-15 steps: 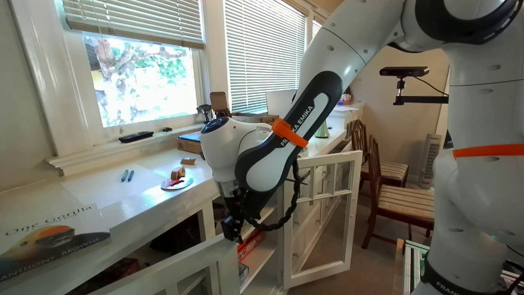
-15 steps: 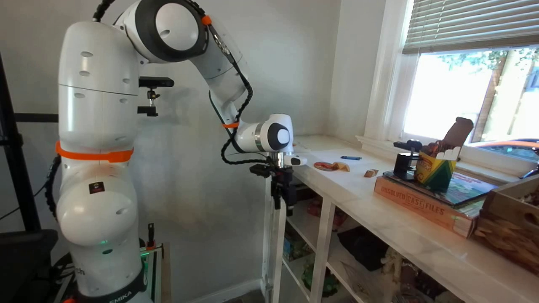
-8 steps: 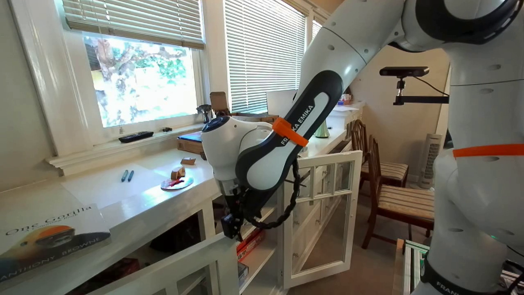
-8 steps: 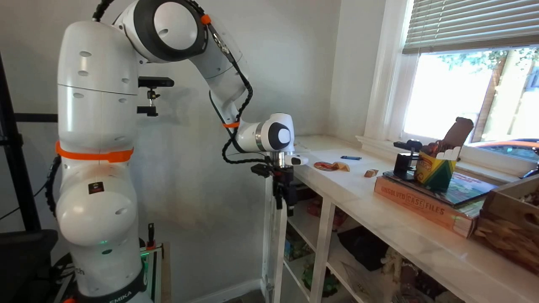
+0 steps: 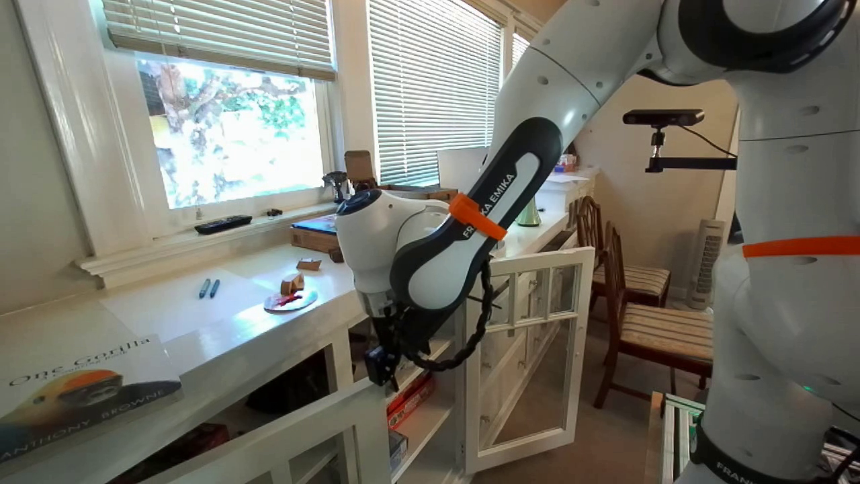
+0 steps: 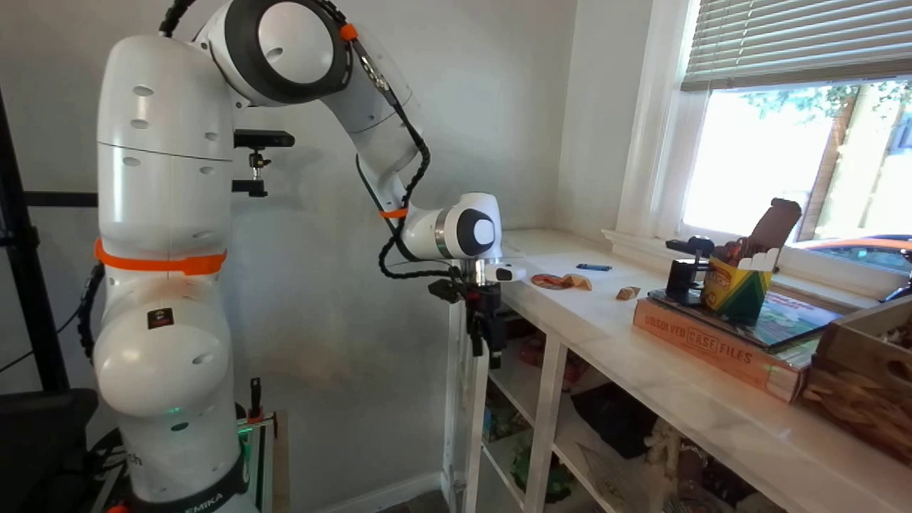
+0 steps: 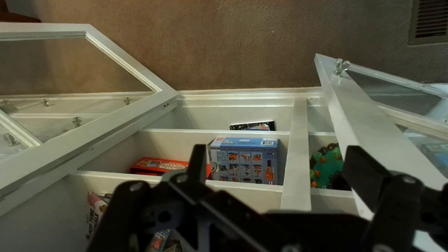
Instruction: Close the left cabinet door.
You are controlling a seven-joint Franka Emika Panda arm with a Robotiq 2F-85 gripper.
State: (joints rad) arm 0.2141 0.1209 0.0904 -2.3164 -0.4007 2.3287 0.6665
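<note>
Daylight from the window [image 5: 228,134] falls across a long white desk [image 6: 591,313], with the cabinet [image 6: 547,406] under it gaping. In an exterior view the left cabinet door [image 5: 302,433] stands well out from the cabinet, so the closing itself is not yet done. What seems in place is the approach: the jaws stand apart, close by the door's upper free corner, and in the wrist view one finger [image 7: 365,171] overlaps the door while the opposite one shows in front of a red box [image 7: 157,166]. Whether either touches the door, I cannot tell. What remains, by my reading, is nearly all of it: lay a finger against the outside, push, and follow the swing until the door meets the cabinet front. The right door [image 5: 534,323] stands open too, though closing it is no part of the job.
</note>
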